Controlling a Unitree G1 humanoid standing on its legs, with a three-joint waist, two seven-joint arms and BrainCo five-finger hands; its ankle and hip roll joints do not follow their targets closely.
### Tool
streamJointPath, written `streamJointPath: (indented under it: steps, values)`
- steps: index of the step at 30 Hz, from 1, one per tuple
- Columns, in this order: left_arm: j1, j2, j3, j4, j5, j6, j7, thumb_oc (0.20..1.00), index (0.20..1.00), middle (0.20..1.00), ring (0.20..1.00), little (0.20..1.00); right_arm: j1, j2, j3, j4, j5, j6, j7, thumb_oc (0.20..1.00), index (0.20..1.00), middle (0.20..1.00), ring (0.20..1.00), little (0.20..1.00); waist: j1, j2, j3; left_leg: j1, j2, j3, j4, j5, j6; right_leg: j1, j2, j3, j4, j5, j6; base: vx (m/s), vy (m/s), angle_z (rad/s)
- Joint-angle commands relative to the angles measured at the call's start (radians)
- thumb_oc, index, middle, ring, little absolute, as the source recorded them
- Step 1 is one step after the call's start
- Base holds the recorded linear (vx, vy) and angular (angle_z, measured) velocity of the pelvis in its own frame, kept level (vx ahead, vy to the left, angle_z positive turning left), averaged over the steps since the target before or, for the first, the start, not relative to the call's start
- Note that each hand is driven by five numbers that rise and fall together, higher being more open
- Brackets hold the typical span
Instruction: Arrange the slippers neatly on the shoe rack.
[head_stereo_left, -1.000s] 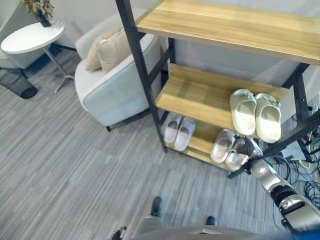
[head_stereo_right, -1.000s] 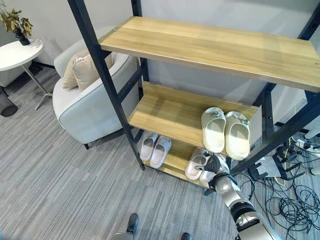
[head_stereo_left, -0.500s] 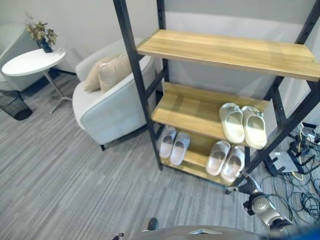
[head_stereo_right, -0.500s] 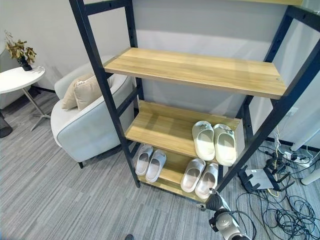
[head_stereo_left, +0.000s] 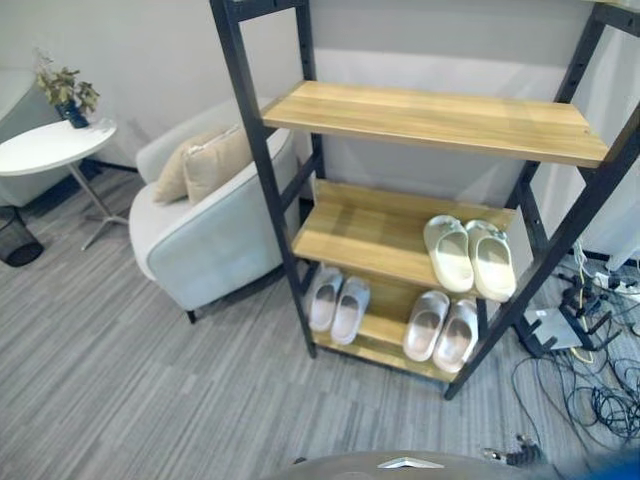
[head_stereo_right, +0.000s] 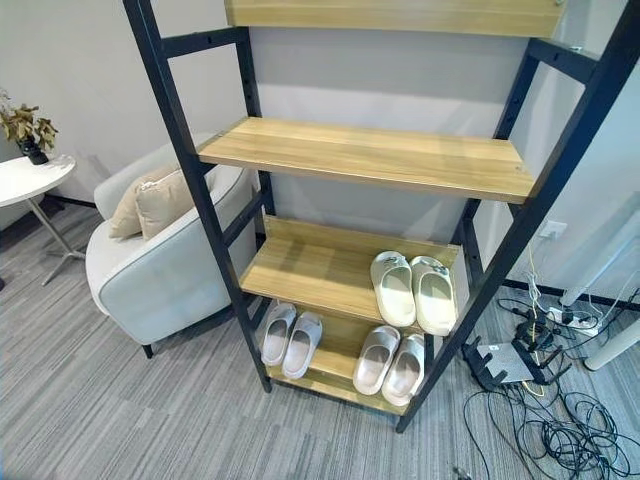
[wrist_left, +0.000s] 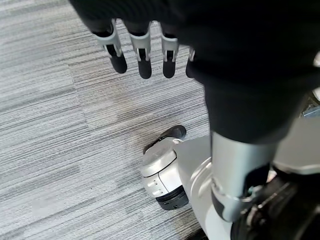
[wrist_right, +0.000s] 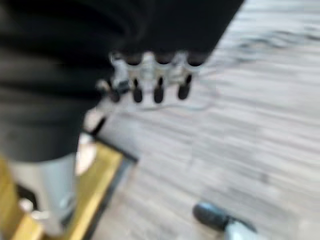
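The shoe rack (head_stereo_left: 262, 190) has a black frame and wooden shelves. A cream pair of slippers (head_stereo_left: 468, 256) lies side by side at the right of the middle shelf. On the bottom shelf a pale pair (head_stereo_left: 338, 304) lies at the left and a beige pair (head_stereo_left: 441, 328) at the right, all toes inward. My left hand (wrist_left: 144, 56) hangs over the grey carpet with relaxed fingers, holding nothing. My right hand (wrist_right: 158, 85) is also empty and open, above the floor close to the rack's bottom shelf edge (wrist_right: 100, 185).
A light armchair (head_stereo_left: 215, 225) with two cushions stands left of the rack. Further left are a round white table (head_stereo_left: 50, 145) with a plant and a dark waste bin (head_stereo_left: 15, 236). Cables (head_stereo_left: 600, 395) and a small box (head_stereo_left: 560, 325) lie on the floor at the right.
My right hand has drawn back from the beige pair on the bottom shelf and is now at the bottom edge of the left eye view. The camera has risen and tilted, showing more of the rack.
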Motion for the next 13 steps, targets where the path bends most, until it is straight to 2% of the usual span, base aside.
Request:
streamJointPath:
  steps: [1,6,13]
  values:
    - [-0.065,-0.012,0.022,0.035,-0.070,-0.020,-0.032,1.000,1.000,1.000,1.000,1.000,-0.024,0.019,-0.051,0.035,0.107,-0.010,0.009,1.000,1.000,1.000,1.000,1.000,0.012,-0.021,0.009,0.012,0.021,-0.008,0.008,-0.041,-0.018,-0.057,-0.050,-0.010,0.054,0.026,0.073,-0.01,0.004,-0.10]
    - [-0.064,-0.019,0.038,0.038,-0.125,-0.023,-0.058,1.000,1.000,1.000,1.000,1.000,0.008,0.033,-0.092,0.090,0.167,0.003,0.035,1.000,1.000,1.000,1.000,1.000,0.003,-0.021,0.005,0.019,0.023,-0.001,0.008,-0.044,-0.016,-0.056,-0.048,-0.003,0.051,0.028,0.073,-0.01,0.002,-0.04]
    - [-0.062,-0.033,0.160,0.051,-0.353,-0.009,-0.132,1.000,1.000,1.000,1.000,1.000,0.062,0.059,-0.146,0.165,0.251,0.030,0.086,1.000,1.000,1.000,1.000,1.000,-0.005,-0.027,-0.002,0.021,0.028,0.004,0.008,-0.038,-0.020,-0.059,-0.041,0.000,0.043,0.038,0.071,0.00,0.000,0.00]
